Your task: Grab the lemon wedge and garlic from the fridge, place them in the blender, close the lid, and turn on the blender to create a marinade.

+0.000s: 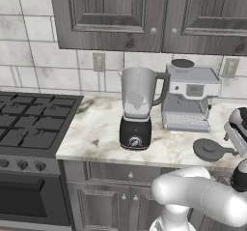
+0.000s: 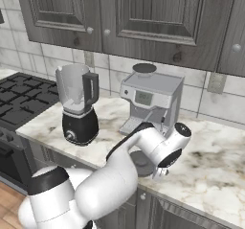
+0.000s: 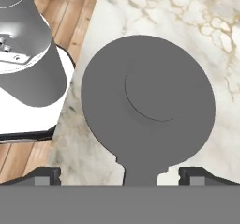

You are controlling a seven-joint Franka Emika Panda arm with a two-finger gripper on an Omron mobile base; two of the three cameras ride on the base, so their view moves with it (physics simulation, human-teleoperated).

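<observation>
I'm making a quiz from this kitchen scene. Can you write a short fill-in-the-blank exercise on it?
1. The lid lies on the ____, not on the jar.
2. The blender stands between the coffee machine and the ____.
3. The hand hangs above the lid, its jaws ____.

Missing words: counter; stove; open

You find no readable text, label or number anywhere; the small display on the coffee machine (image 1: pixel 195 90) is too blurred for you to make out.

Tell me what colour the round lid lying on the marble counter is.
Dark grey all over, the round disc lid with raised centre knob; the hand view shows it best.
</observation>
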